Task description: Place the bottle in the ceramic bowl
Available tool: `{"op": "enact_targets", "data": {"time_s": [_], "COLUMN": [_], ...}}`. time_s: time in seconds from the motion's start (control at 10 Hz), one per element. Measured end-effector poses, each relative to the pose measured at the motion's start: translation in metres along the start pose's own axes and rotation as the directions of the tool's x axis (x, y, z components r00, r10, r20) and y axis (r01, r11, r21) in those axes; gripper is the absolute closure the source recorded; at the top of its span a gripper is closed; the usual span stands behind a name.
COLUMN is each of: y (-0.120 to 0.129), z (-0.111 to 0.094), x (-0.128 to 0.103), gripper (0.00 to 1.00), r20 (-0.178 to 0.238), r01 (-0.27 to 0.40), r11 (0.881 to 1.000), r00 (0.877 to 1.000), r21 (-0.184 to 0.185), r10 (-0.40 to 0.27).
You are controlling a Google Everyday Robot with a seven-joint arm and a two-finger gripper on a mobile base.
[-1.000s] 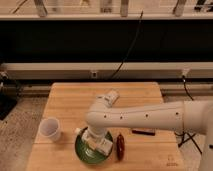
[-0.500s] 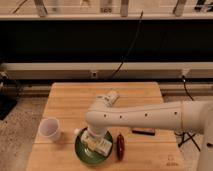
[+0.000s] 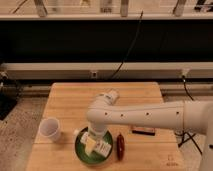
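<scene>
The green ceramic bowl [image 3: 85, 152] sits near the front edge of the wooden table. The whitish bottle [image 3: 86, 140] with its yellow-and-white label lies tilted in the bowl, its white cap at the bowl's left rim. My gripper [image 3: 98, 143] reaches down from the white arm into the bowl, right at the bottle. The arm covers the back of the bowl.
A white cup [image 3: 50, 129] stands left of the bowl. A dark red oblong object [image 3: 120, 146] lies just right of the bowl. A flat dark item [image 3: 143, 131] lies further right. The wooden table [image 3: 70, 102] ends close in front of the bowl.
The arm and the bottle stay over the bowl with barely any shift; the bottle sits slightly lower in the bowl.
</scene>
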Motion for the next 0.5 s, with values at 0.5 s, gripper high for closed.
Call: {"op": "enact_targets", "data": {"time_s": [0.5], "y": [0.016], "z": [-0.033], "x": [0.003], "gripper": [0.2], "r20": [-0.03], "r01": [0.008], "r11": [1.0], "r00": [1.0], "r21": [-0.022], "r10": [-0.009]}}
